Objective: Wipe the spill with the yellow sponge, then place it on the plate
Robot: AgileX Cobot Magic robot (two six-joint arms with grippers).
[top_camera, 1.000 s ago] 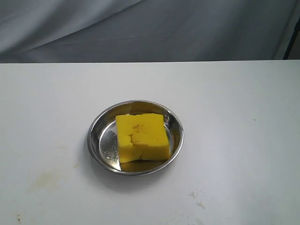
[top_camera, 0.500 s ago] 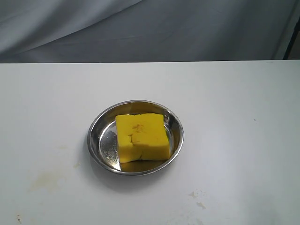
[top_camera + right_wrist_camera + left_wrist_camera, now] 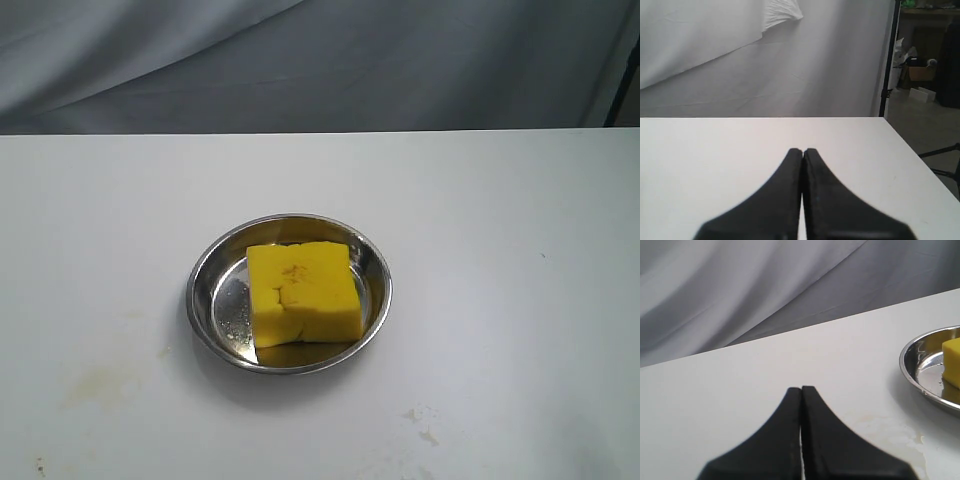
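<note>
Nothing has budged over the last second: the yellow sponge [image 3: 303,292] is sitting in the plate [image 3: 192,300] exactly as it was, flat on its big face with a small brownish stain on top. It's a bit right of the dish's middle, so there's bare steel on the left. No arm shows in the exterior view either.

To me that reads as the job being basically done. I can't find any amber spill on the surface [image 3: 500,230]. There's only a faint yellowish residue [image 3: 100,382] near-left of the plate, plus a few pale specks [image 3: 420,413] near-right of it. Whether that residue counts as wiped well enough is a judgement call, but there's no actual puddle.

Hands: the left hand [image 3: 801,389] is clenched with its jaws pressed together and nothing between them. It hangs over bare surface to the left of the plate, well apart from the sponge. The right hand [image 3: 803,150] is clenched on nothing too, and its view shows only empty white surface, no plate or sponge.

Other stuff around: a grey cloth [image 3: 300,60] hangs behind the far edge. Past the right edge there's a black pole [image 3: 888,55] and some room clutter, too dim to make out. Nothing sits near the plate, so if a second wipe were wanted, I'd say the path to the sponge is wide open from either side.
</note>
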